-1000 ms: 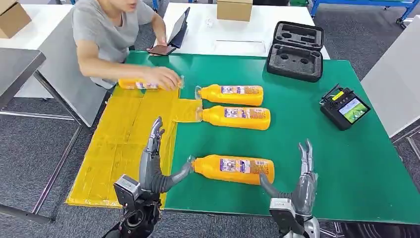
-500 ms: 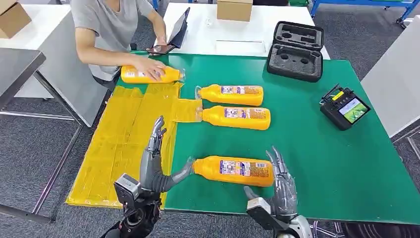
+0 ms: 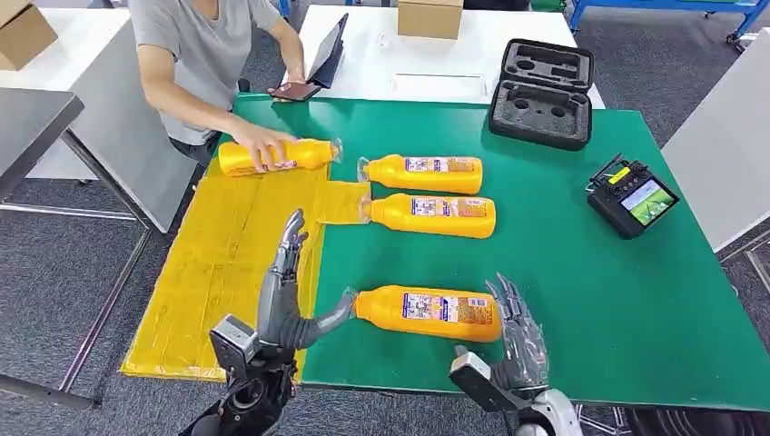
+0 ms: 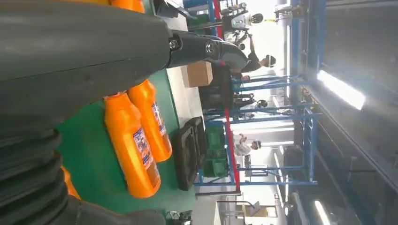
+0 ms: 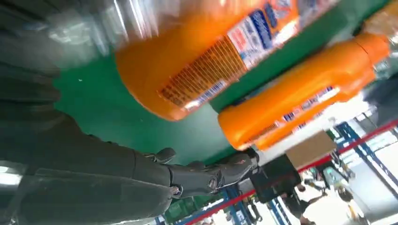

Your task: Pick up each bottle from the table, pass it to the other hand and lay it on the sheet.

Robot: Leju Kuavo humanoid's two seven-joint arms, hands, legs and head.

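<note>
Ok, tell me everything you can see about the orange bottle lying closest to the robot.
The nearest bottle is orange, plastic by its look, with a clear cap and a white-and-blue label on its side. It lies flat on the green table, cap toward the yellow sheet, base toward the right hand. That hand's fingers reach its base; whether they touch it is unclear. The left hand stands open by the cap end, not gripping it.

I'm looking at an industrial lab or workshop hall: grey carpet floor, blue steel racking (image 4: 263,126), long ceiling strip lights (image 4: 340,89), white benches with a cardboard box (image 3: 430,16), a foam-lined equipment case (image 3: 542,91) and a handheld controller (image 3: 633,196) on my green worktop (image 3: 563,272).
</note>
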